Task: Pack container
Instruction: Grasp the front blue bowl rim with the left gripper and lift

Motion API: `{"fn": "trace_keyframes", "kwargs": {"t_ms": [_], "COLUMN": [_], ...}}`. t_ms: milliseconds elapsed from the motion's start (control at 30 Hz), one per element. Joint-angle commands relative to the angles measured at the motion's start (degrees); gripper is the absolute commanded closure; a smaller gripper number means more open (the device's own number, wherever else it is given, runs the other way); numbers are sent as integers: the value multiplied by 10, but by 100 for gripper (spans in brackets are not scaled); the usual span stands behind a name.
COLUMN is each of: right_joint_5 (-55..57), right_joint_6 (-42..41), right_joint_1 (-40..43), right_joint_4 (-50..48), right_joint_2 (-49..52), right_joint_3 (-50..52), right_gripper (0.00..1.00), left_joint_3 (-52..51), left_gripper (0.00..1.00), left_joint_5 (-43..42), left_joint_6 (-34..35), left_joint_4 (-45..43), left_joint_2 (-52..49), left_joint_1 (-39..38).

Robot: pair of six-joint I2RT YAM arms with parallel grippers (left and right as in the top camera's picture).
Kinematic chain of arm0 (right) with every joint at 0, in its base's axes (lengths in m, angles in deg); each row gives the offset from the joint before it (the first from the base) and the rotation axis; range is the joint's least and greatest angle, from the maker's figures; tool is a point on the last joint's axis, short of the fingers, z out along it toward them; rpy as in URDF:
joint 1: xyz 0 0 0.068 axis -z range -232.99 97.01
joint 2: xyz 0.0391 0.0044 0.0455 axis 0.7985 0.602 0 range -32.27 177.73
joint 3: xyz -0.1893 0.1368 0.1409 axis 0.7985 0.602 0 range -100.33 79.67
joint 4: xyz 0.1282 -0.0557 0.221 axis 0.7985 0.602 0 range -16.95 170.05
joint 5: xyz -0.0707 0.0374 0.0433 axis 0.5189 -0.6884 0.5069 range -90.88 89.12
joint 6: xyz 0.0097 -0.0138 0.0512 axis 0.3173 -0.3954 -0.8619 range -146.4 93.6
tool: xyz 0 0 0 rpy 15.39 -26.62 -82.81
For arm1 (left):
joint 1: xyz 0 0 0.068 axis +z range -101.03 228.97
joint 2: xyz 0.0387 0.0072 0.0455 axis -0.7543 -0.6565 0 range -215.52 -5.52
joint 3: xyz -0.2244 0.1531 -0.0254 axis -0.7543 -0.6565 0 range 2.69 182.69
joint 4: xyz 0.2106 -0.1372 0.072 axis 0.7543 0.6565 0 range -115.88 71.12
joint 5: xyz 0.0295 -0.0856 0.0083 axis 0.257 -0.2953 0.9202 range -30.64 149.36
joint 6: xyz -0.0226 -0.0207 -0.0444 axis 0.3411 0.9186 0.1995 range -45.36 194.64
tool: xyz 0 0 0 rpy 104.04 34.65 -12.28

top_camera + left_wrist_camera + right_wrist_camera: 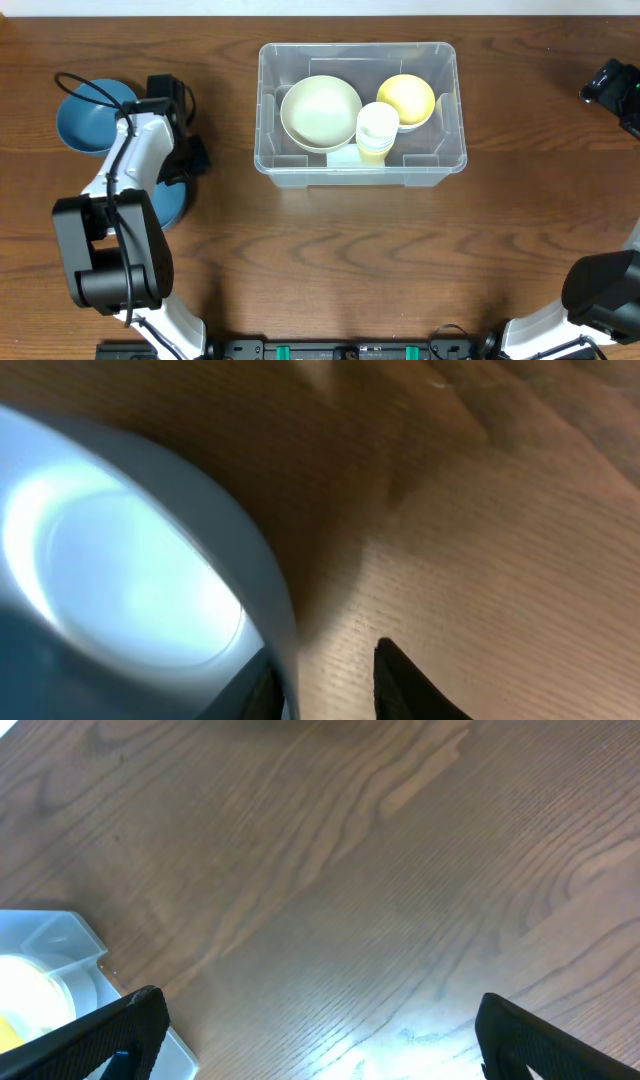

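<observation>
Left gripper [325,652] straddles the bowl [120,580] rim between its fingers; pinching or not, I can't tell. I judge the bowl light, stiff and slick; its rim's the hold. Right gripper [318,995] spread.

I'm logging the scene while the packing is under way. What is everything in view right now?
container: one, clear, far middle of table
cream bowl: one, large, in container, left
yellow bowl: one, smaller, in container, right
cup stack: count unclear, white over pale yellow, in container, between the bowls
light blue bowl: one, far left
dark blue bowl: one, nearer, partly under left arm
table: one, brown wood
left pincer: astride dark blue bowl's rim, gap at outer finger
right pincer: open, over bare table right of container
</observation>
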Motion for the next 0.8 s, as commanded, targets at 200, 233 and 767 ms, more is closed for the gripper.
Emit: {"fn": "trace_keyframes", "kwargs": {"t_ms": [200,233,767], "right_joint_5": [4,4,4], "right_joint_6": [2,2,2], "right_joint_1": [3,3,3], "right_joint_4": [0,0,0], "right_joint_2": [0,-1,0], "right_joint_3": [-7,-7,-7], "right_gripper": [1,1,1], "left_joint_3": [-57,-56,35], "left_gripper": [90,93,94], "left_joint_5": [0,0,-131], "left_joint_6": [14,14,-19], "left_joint_4": [-45,-45,-7], "left_joint_2": [1,1,143], "left_joint_1": [3,3,-2]}}
